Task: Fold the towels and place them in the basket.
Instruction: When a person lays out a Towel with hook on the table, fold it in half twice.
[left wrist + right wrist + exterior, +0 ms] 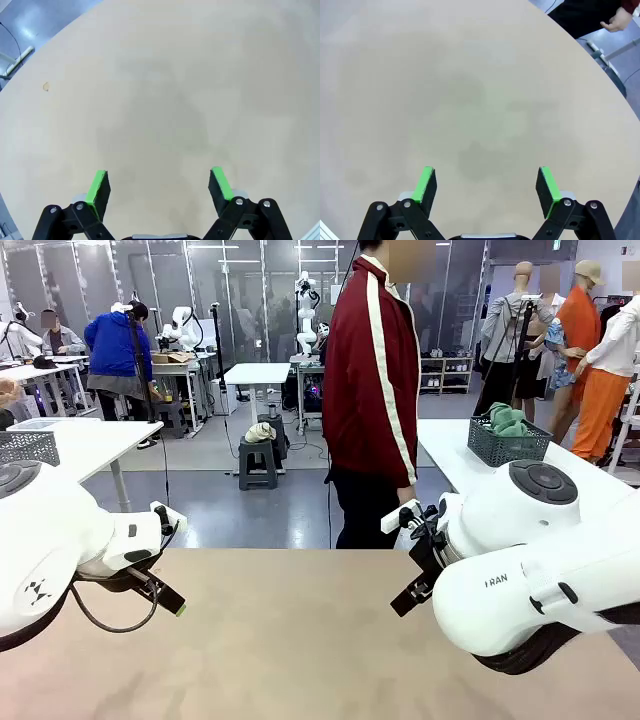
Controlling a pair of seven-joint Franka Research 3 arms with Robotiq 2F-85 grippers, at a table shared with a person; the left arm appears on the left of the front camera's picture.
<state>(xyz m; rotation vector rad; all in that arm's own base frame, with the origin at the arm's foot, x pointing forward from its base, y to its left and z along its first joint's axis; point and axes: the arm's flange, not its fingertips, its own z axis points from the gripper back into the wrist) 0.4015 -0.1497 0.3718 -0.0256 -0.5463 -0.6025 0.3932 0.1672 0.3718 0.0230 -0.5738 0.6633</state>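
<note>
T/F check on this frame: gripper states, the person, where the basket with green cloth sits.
1. The left gripper is open. True.
2. The right gripper is shut on a towel. False: open, holding nothing.
3. The person stands at the tan table's far side. True.
4. The person's jacket is blue. False: dark red, white stripe.
5. The mesh basket of green cloth sits between the arms. False: on a white table, back right.

Tan matte table [300, 640], rounded edge, small mark [46, 86] on it
</note>
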